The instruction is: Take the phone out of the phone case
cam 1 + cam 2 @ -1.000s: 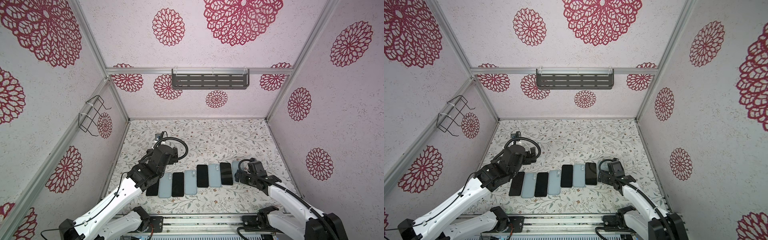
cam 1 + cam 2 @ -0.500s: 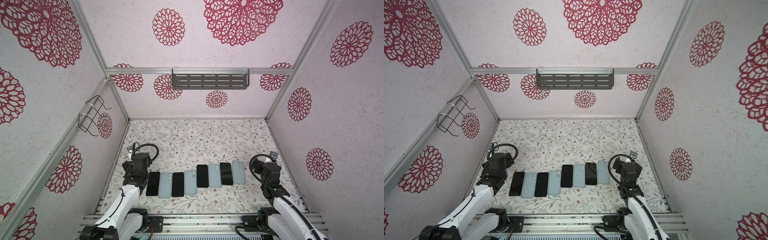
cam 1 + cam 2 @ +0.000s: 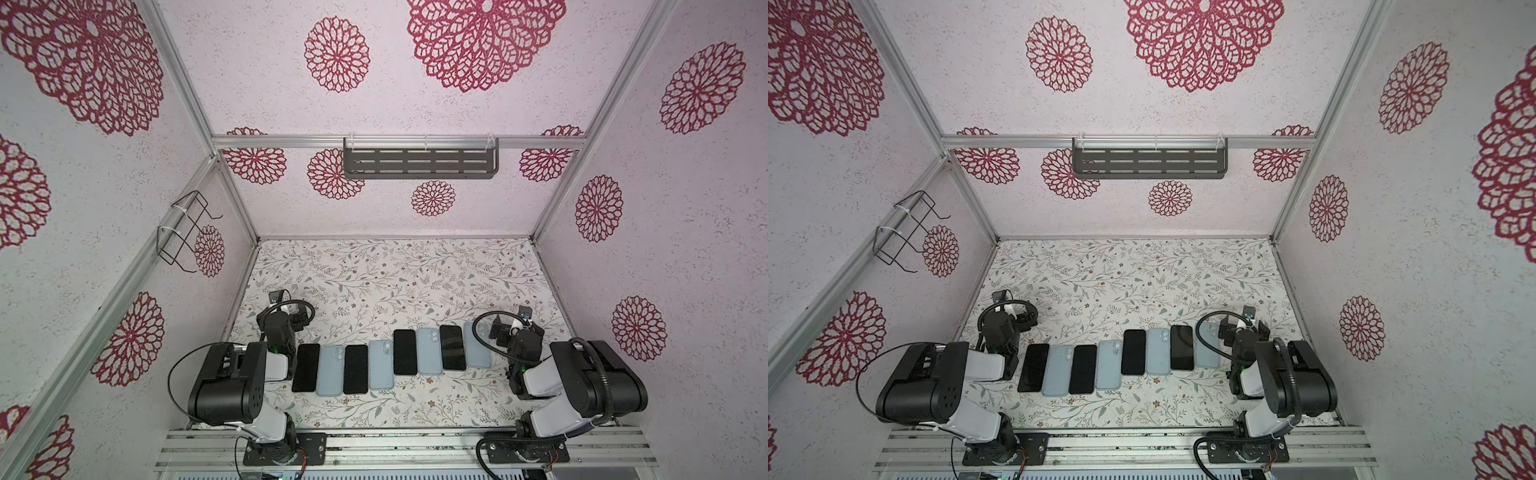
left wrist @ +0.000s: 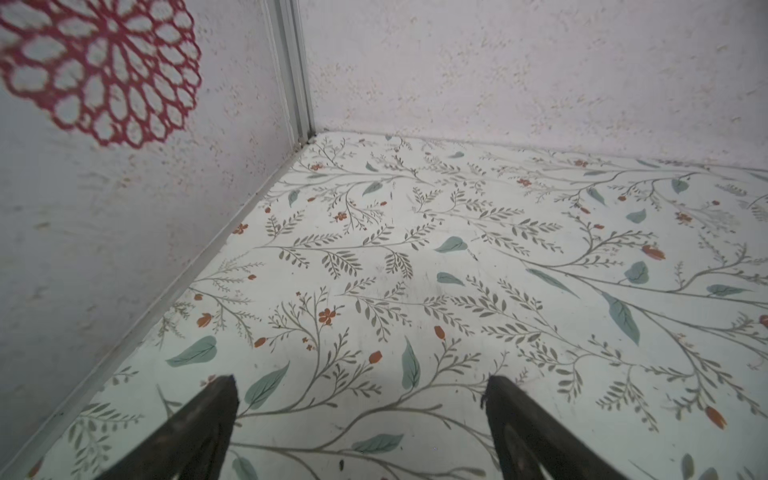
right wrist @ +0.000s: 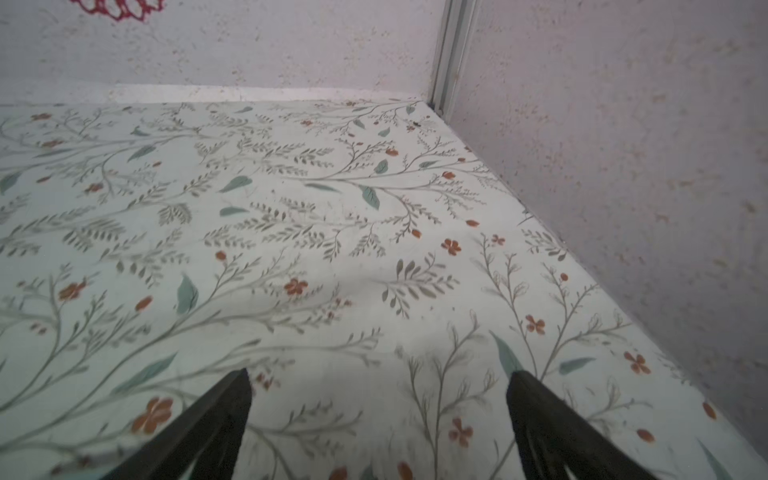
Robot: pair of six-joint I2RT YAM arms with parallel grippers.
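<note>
With the left fingers (image 4: 208, 415) and right fingers (image 5: 216, 415) spread wide and empty at either end of the row of slim black-fronted and pale-blue-backed phones (image 3: 381, 365) at lower centre, we should pin a cased one's rim and peel the phone free.

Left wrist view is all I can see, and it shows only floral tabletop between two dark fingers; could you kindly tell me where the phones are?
Observer: In both top views, eight pieces lie flat in a row on the table, black screens alternating with light-blue backs.
Operator: Thank you; where is my left gripper relative to them?
Observer: The left gripper sits off the row's left end, aimed at the back-left corner; the nearest piece is a black phone.
Operator: And the right gripper?
Observer: The right gripper is open and empty, off the row's right end beside a light-blue piece.
</note>
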